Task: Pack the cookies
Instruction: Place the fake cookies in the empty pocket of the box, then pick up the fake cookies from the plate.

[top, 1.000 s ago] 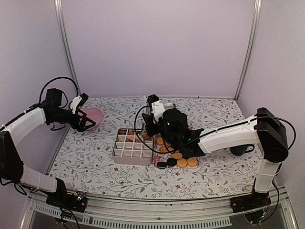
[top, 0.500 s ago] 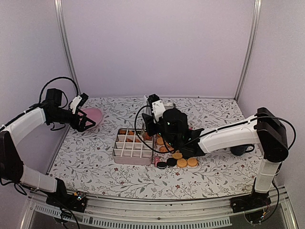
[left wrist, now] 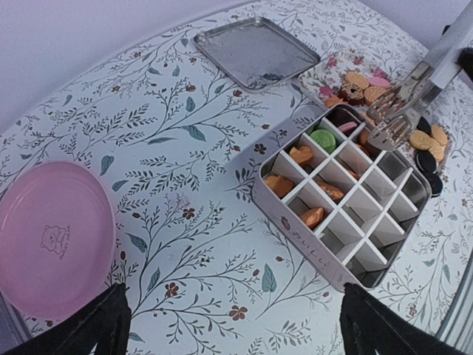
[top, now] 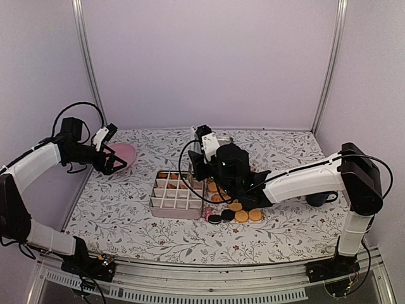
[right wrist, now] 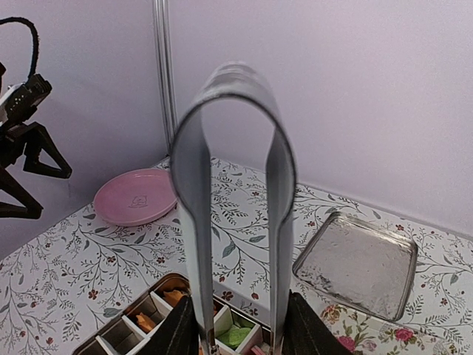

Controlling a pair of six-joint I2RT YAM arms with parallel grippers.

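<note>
The right hand (right wrist: 238,325) is pinching a pair of metal tongs (right wrist: 188,222) by their 2 arms, the tongs' long axis running down from the hand. Their forked tips hang over the far right corner of the divided box (left wrist: 295,222). Whether a cookie sits between the tips is hard to tell from here.

The loose cookies (top: 239,212) lie on the worktop (top: 126,215) just beside the box's right side, under the right forearm. Several more already sit in the box's far compartments.

The next pick likely turns on swinging the tips right and nearer. The left hand (top: 114,161), spread wide and empty, hovers by the pink plate (left wrist: 52,237), well apart.
</note>
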